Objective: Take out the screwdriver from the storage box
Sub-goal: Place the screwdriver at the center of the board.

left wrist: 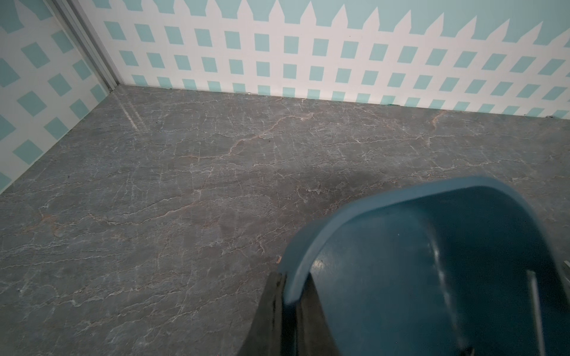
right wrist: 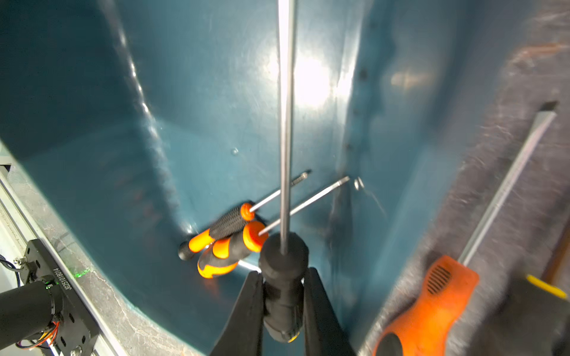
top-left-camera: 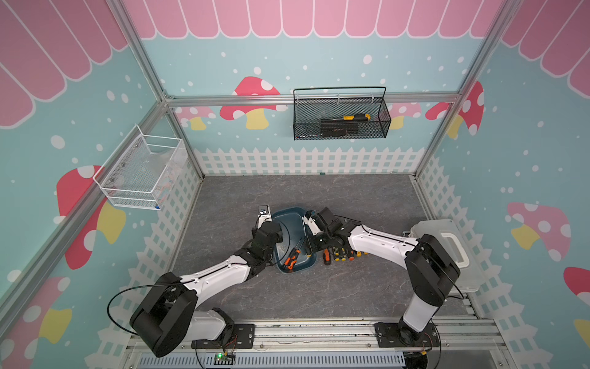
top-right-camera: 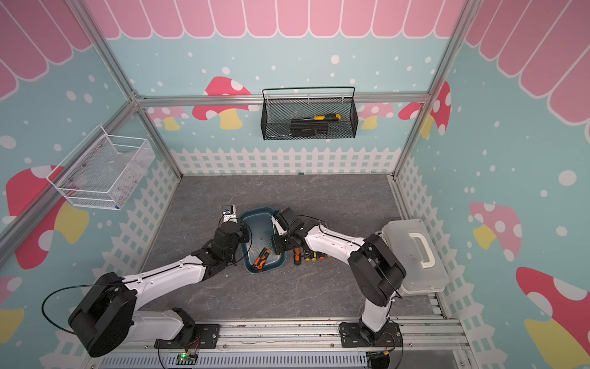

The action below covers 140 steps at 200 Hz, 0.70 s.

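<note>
table (top-left-camera: 367, 204): grey and veined; carries the box near the centre and the case at the right edge.
translucent case (top-left-camera: 447, 246): white, with a handle on its lid; sits just beside the right arm's elbow.
black mesh basket (top-left-camera: 340, 129): hangs on the back rail; holds a yellow-handled tool (top-left-camera: 355, 117) and some dark items.
white mesh basket (top-left-camera: 140, 174): fixed to the left wall, well apart from the box.
storage box (top-left-camera: 289, 220): dark teal, no lid; lies lengthwise away from the robot, between the two wrists.
left gripper (left wrist: 291, 296): clenched on the box's left rim, one finger inside the wall and one outside.
right gripper (right wrist: 283, 272): clamped on the screwdriver's black handle, over the box by its right wall.
screwdriver (right wrist: 285, 138): long bare shaft runs over the box's floor toward its far end; cannot tell whether clear of the floor.
row of screwdrivers (top-left-camera: 335, 253): on the table just outside the box's right wall, the orange one nearest it.
orange-and-black pair (right wrist: 231, 222): lies in the box's near end, handles touching.
</note>
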{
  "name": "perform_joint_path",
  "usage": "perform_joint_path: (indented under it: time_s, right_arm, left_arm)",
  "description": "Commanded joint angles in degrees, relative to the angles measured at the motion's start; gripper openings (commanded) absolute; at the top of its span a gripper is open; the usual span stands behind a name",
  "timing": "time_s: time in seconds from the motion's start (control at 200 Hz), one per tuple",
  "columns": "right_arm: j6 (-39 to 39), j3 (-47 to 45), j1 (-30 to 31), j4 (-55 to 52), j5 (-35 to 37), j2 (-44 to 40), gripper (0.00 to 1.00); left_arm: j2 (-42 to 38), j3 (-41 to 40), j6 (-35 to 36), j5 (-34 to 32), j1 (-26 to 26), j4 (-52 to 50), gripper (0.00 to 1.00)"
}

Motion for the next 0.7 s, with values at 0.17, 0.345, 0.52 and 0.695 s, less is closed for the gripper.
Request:
perform_joint_path:
  time_s: [0.17, 0.345, 0.52, 0.695]
  right_arm:
    - [-1.27, -2.23, -0.78, 0.88, -1.78, -7.65, 0.00]
    - [-4.50, -1.91, -3.66, -3.93, -3.21, -12.53, 0.00]
    - [-8.97, -2.56, -9.76, -11.05, -3.94, -18.17, 0.00]
    - [-14.33, -1.35, -16.47, -20.09, -2.73, -21.44, 0.00]
  left_arm:
    - [0.44, 0.23, 1.71, -0.84, -0.01, -2.07, 0.00]
    - [0.50, 0.64, 1.89, -0.75, -0.04, -2.27, 0.00]
    - [0.82, 0.93, 2.00, -0.58, 0.05, -2.27, 0.00]
    - [1.49, 1.21, 1.98, -0.31, 0.10, -2.14, 0.00]
